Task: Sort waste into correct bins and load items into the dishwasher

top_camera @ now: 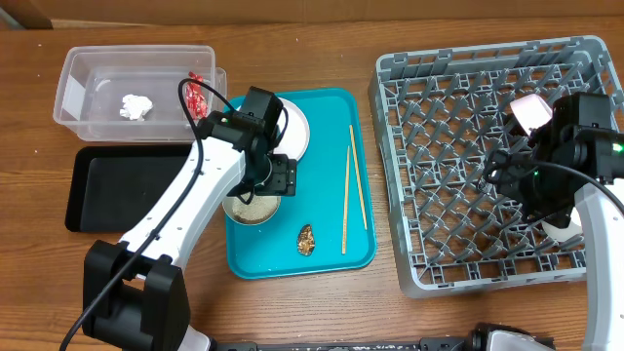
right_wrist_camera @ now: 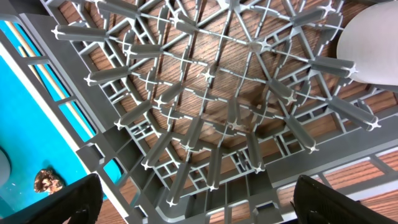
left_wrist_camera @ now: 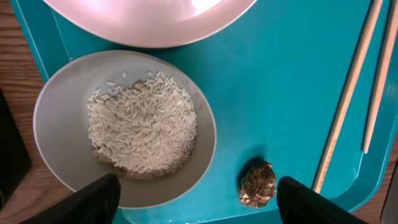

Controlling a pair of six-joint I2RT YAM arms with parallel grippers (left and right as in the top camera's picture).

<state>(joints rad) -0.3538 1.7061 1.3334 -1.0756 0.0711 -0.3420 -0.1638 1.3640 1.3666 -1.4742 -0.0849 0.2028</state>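
A grey-white bowl (top_camera: 237,208) of loose white rice (left_wrist_camera: 144,127) sits on the teal tray, with the brown food scrap (top_camera: 306,239) to its right. My left gripper (top_camera: 261,187) hovers open just above the bowl. In the left wrist view its fingers (left_wrist_camera: 199,206) straddle the bowl's near rim (left_wrist_camera: 62,87) and the scrap (left_wrist_camera: 258,184). The white plate (top_camera: 295,132) and two chopsticks (top_camera: 349,185) lie on the tray. The red wrapper (top_camera: 198,94) and white tissue (top_camera: 136,107) lie in the clear tub (top_camera: 73,88). My right gripper (top_camera: 519,183) is open and empty over the grey dish rack (top_camera: 390,146), which holds a pale pink cup (top_camera: 531,111).
The black tray (top_camera: 97,185) lies left of the teal tray (top_camera: 336,255), below the clear tub. In the right wrist view the rack's pegs and corner wall (right_wrist_camera: 186,124) are close under the fingers (right_wrist_camera: 202,205), with a white dish at top right.
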